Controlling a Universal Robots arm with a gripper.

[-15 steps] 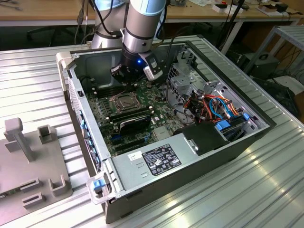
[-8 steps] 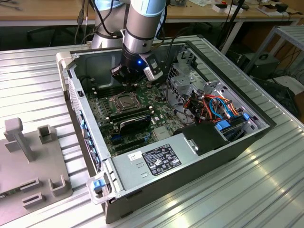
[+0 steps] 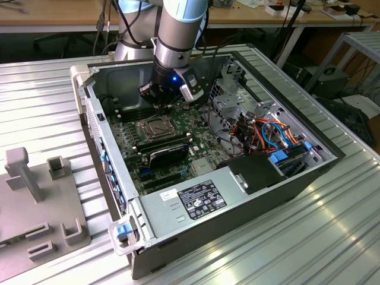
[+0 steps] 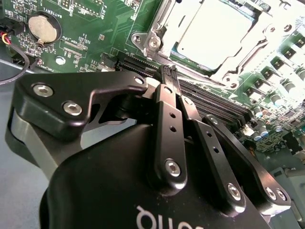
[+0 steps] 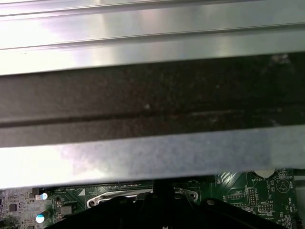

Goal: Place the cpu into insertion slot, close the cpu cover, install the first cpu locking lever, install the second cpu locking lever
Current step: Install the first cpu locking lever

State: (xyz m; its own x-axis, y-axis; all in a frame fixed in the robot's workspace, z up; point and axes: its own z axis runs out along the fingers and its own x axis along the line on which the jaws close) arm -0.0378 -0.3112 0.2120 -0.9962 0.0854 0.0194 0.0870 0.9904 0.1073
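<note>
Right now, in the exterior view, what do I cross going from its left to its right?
Grey fixture block → blue latch at the case corner → cpu cover → tool → orange and blue cables

You've got a matt black metal gripper (image 4: 170, 78), a pale brushed-metal cpu (image 4: 217, 31), its shiny silver cpu cover (image 4: 159, 26), and a ribbed aluminium bench (image 3: 41, 101).

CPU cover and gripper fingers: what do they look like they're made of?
cpu cover: looks like bare metal, bright silvery, strong glare off its frame in the second wrist view. Gripper fingers: likely black-finished metal, smooth satin sheen with silver screw heads; hard plastic can't be ruled out.
</note>
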